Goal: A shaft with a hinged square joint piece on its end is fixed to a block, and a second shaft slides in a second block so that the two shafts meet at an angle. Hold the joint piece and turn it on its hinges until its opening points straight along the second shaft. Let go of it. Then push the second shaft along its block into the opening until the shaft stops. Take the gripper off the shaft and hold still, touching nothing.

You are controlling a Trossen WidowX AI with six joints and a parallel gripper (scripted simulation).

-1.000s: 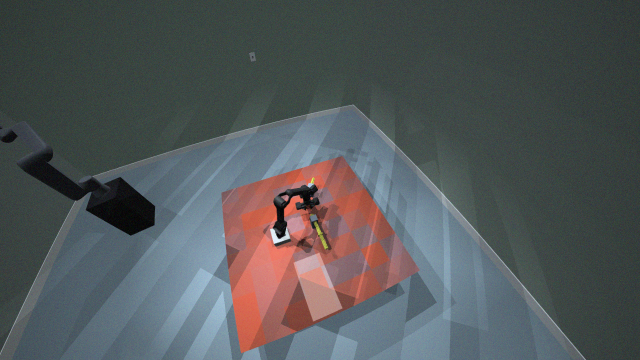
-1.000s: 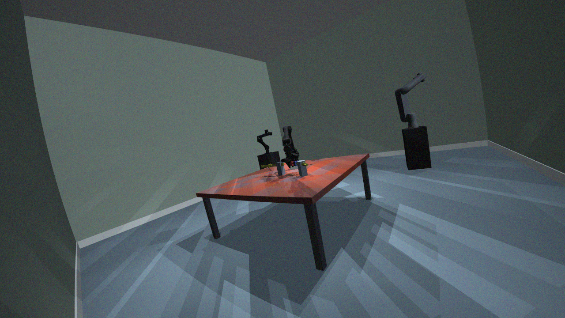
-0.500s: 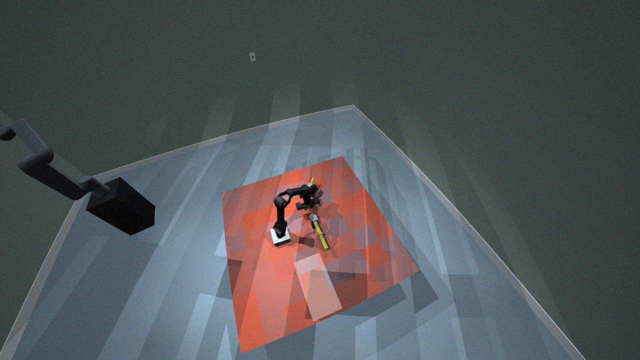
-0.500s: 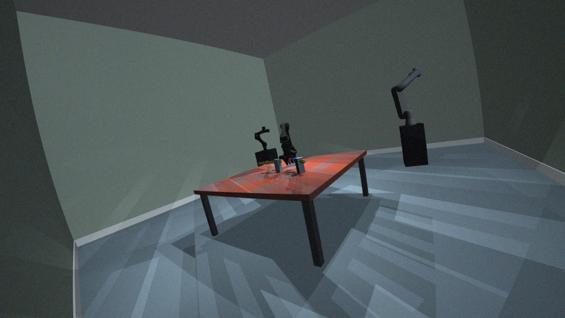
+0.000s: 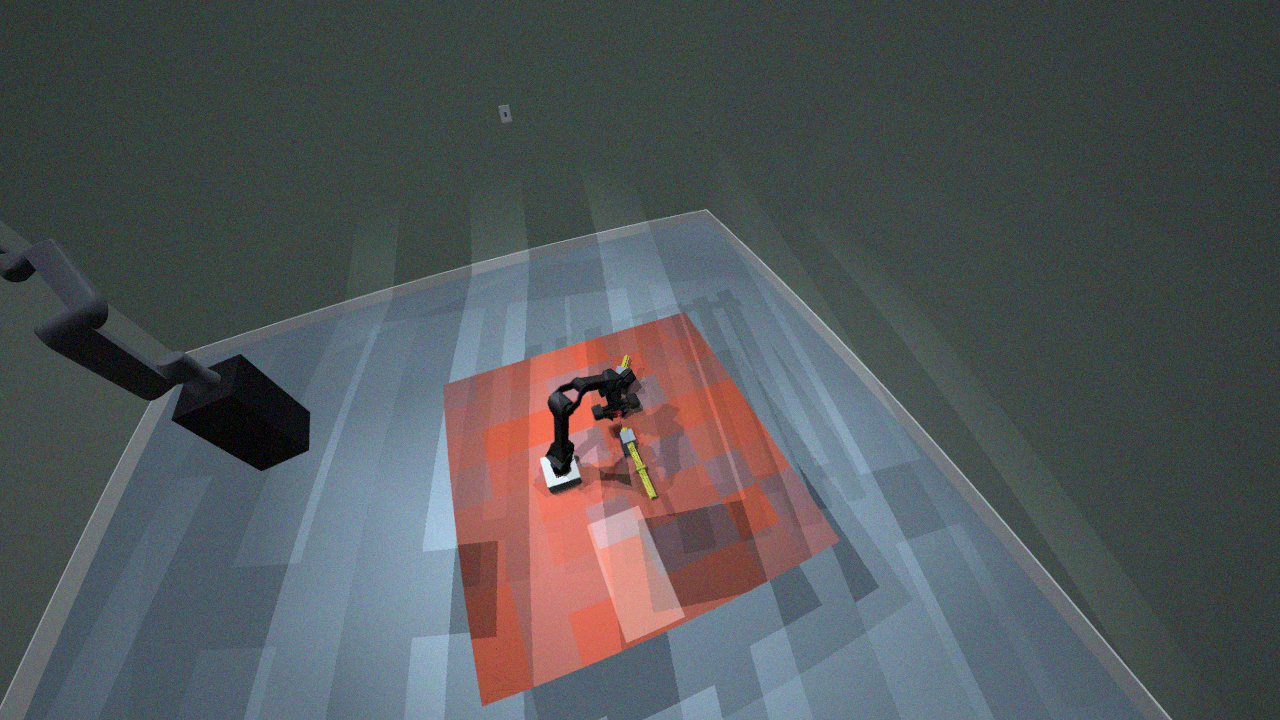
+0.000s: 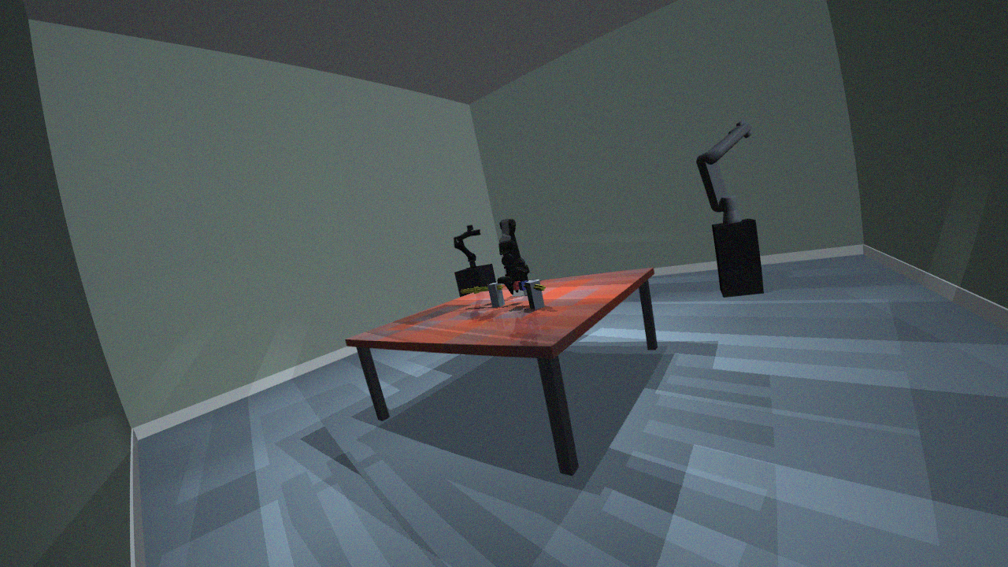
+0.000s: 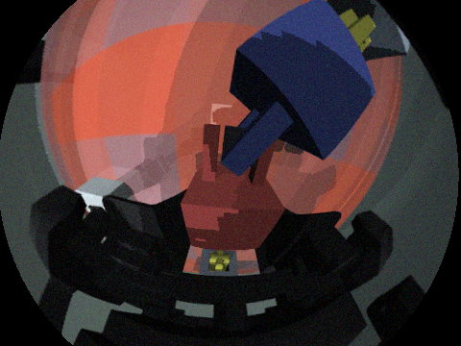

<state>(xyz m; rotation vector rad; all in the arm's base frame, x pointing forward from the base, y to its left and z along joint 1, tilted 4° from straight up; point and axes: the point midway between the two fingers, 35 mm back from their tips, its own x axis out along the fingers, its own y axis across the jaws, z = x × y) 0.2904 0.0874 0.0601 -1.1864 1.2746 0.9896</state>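
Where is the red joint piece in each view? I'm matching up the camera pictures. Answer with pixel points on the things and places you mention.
Top: the red joint piece point(image 6: 516, 286) point(image 7: 232, 216) can't be made out near the gripper point(image 5: 617, 415) point(image 6: 516, 287) point(image 7: 232, 211).
Exterior: a speck right of centre, between the grey blocks point(image 6: 496, 295) point(image 6: 535, 294).
Wrist: centre, slightly low.
Shared landmark: the gripper.

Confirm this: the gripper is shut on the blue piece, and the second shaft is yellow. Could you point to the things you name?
Wrong piece: the wrist view shows the gripper point(image 5: 617, 419) point(image 7: 226, 186) shut on the red joint piece point(image 7: 232, 211). The second shaft point(image 5: 641, 469) is yellow, as you say.
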